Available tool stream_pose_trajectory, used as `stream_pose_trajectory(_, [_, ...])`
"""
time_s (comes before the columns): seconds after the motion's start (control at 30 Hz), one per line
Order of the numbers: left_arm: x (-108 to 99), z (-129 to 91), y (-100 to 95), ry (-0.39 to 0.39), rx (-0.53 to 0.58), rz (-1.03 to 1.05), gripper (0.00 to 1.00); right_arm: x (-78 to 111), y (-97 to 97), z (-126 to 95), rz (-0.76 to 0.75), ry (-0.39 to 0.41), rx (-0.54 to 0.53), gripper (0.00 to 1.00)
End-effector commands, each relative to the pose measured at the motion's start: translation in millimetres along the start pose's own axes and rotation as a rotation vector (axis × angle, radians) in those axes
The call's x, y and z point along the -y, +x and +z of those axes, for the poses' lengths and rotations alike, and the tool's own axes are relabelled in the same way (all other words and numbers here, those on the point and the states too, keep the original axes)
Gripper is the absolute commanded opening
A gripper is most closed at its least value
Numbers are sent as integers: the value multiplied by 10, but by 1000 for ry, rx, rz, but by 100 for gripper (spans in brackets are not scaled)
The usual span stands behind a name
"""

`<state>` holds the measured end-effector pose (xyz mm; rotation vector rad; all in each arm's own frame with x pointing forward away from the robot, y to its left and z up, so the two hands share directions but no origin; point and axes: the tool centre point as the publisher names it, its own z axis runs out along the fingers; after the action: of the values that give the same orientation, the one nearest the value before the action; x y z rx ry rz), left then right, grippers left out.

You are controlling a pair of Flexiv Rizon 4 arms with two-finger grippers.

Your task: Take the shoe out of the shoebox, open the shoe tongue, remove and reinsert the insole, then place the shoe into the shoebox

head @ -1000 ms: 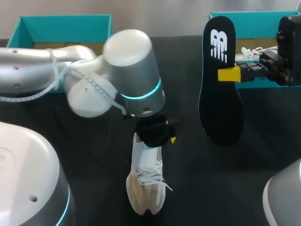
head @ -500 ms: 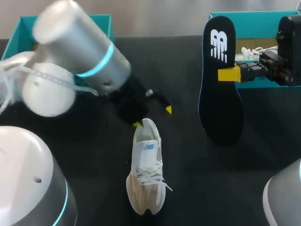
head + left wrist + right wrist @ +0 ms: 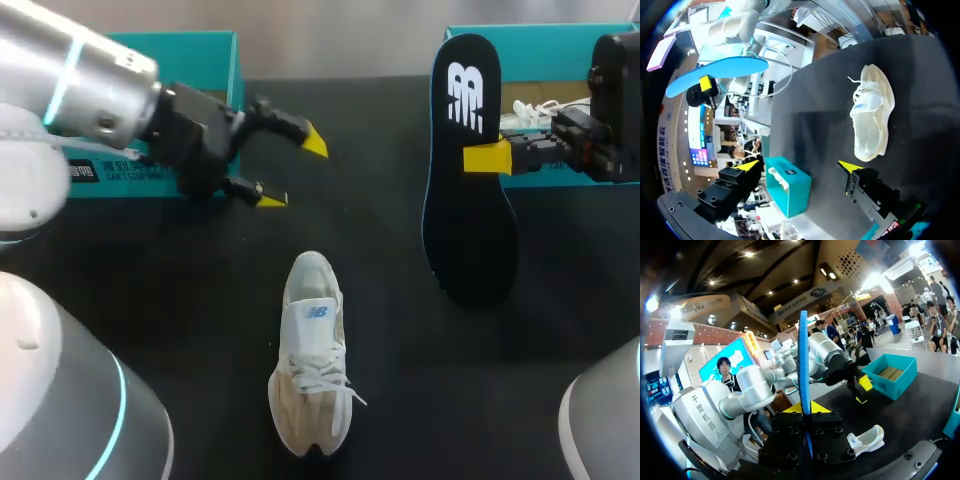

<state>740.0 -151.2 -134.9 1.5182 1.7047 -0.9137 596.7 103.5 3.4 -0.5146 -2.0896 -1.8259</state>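
Insole (image 3: 468, 230) stood pinched on edge in my right gripper (image 3: 487, 158), held clear, I judged, for reinsertion, while my left gripper (image 3: 290, 169) hung wide and empty, the shoe (image 3: 312, 350) lying apart on the table (image 3: 420, 400) ahead of it.

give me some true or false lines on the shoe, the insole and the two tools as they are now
1. The white shoe lies on the black table, outside any box. True.
2. The left tool is shut on the shoe. False: it is open and apart from the shoe, beside the teal shoebox.
3. The right tool is shut on the insole, which stands upright. True.
4. The insole sits inside the shoe. False: it is out of the shoe, held off to the shoe's side by the right tool.
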Motion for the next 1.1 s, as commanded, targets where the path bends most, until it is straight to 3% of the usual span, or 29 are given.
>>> stream_pose_trajectory(0.03, [6,-295,31,45,572,14,100,-15,-20,17,1,4,-2,0])
stream_pose_trajectory(0.53, [-30,-469,-240,25,740,38,100,-15,-20,17,1,4,-2,0])
stream_pose_trajectory(0.8, [-63,-514,-266,10,764,50,100,-227,-654,53,161,31,-108,0])
stream_pose_trajectory(1.1, [-99,-453,-261,-13,700,60,100,-471,-1166,91,300,116,-109,0])
